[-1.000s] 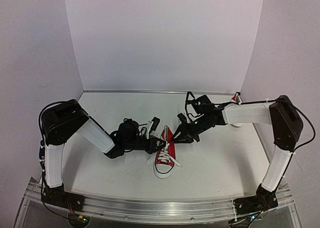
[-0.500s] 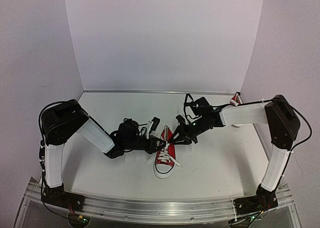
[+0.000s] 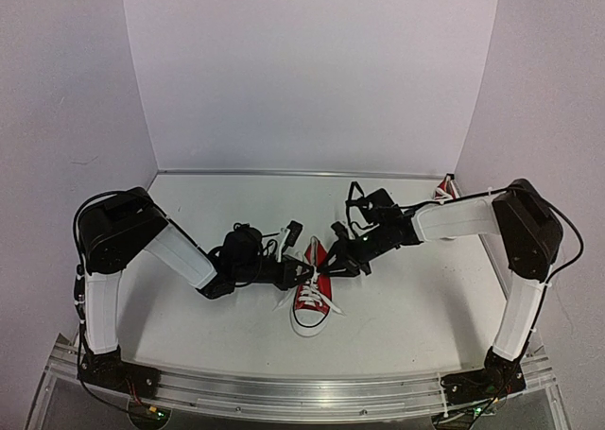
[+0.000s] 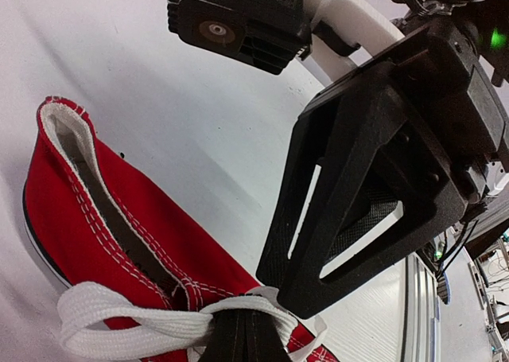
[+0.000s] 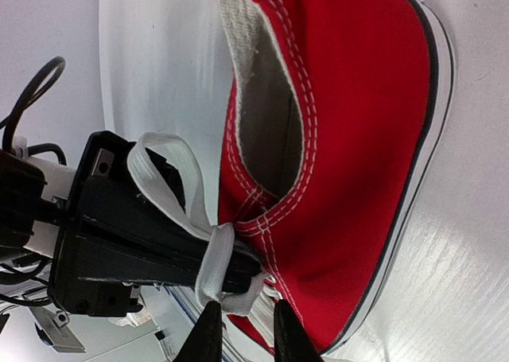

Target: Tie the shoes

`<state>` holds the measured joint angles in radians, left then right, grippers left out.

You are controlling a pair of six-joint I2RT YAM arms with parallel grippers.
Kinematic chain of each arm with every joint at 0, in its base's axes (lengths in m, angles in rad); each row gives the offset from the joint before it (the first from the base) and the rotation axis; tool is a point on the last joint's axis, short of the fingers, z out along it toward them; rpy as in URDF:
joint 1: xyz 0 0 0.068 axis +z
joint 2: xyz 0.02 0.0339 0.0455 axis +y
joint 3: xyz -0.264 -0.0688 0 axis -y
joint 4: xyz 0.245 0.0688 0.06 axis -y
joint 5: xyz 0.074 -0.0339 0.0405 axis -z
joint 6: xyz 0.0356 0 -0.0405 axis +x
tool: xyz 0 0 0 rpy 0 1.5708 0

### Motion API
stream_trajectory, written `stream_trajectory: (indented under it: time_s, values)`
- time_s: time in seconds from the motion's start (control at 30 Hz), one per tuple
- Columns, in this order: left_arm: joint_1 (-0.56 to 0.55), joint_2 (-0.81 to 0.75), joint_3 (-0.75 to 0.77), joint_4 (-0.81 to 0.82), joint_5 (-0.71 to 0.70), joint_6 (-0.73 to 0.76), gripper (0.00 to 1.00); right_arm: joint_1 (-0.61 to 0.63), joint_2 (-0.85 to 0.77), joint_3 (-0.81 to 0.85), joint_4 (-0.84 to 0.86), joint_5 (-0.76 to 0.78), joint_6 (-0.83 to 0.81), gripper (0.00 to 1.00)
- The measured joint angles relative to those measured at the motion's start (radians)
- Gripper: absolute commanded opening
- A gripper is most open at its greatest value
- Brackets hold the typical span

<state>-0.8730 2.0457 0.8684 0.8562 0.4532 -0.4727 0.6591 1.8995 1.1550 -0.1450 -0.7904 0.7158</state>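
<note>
Your left arm (image 3: 180, 255) runs up from its base at the near left edge, bends at the black elbow housing and reaches low across the table (image 3: 406, 326) toward the middle. There the left gripper (image 3: 299, 271) meets the ankle side of the shoe (image 3: 312, 296), its jaws pressed fully together on a loop of white lace (image 4: 135, 324) that wraps round their tips. Your right arm (image 3: 463, 217) rises from the near right edge, folds at its elbow close to the right wall and stretches leftward and down, bringing the right gripper (image 3: 334, 259) in against the same spot from the opposite side. In the right wrist view its two fingertips stand a little apart with the knotted strand lying just ahead of the gap, and no pinch on the lace can be made out. The shoe lies near the table's centre, toe cap pointing toward the arm bases and heel toward the back wall, with loose lace ends spread over its tongue. A red and white corner at the far right, behind the right arm, appears to be the second shoe (image 3: 443, 186). Compared with one second ago, the right arm's elbow has swung slightly inward and its gripper has edged leftward, closer to the shoe; the left arm and the shoe have not shifted.
</note>
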Motion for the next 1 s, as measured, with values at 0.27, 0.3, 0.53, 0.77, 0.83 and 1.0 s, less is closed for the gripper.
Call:
stream_trajectory:
  time_s: [0.27, 0.3, 0.53, 0.77, 0.83, 1.0]
  values:
    - [0.000, 0.000, 0.000, -0.001, 0.002, 0.000, 0.00, 0.006, 0.018, -0.008, 0.040, -0.016, 0.022, 0.18]
    - [0.000, 0.000, 0.000, -0.001, 0.003, 0.000, 0.00, 0.006, 0.018, -0.009, 0.041, -0.018, 0.023, 0.17]
    - [0.004, 0.000, 0.000, -0.001, 0.011, 0.001, 0.00, 0.006, 0.024, -0.009, 0.053, -0.031, 0.034, 0.00]
    - [0.005, -0.009, 0.000, -0.027, 0.013, 0.036, 0.10, 0.007, 0.024, -0.012, 0.054, -0.029, 0.036, 0.00]
    - [0.005, -0.024, 0.000, -0.059, 0.008, 0.055, 0.15, 0.009, 0.024, -0.012, 0.054, -0.030, 0.036, 0.00]
    - [0.011, -0.102, -0.002, -0.173, -0.007, 0.120, 0.26, 0.011, 0.022, -0.013, 0.053, -0.021, 0.035, 0.00]
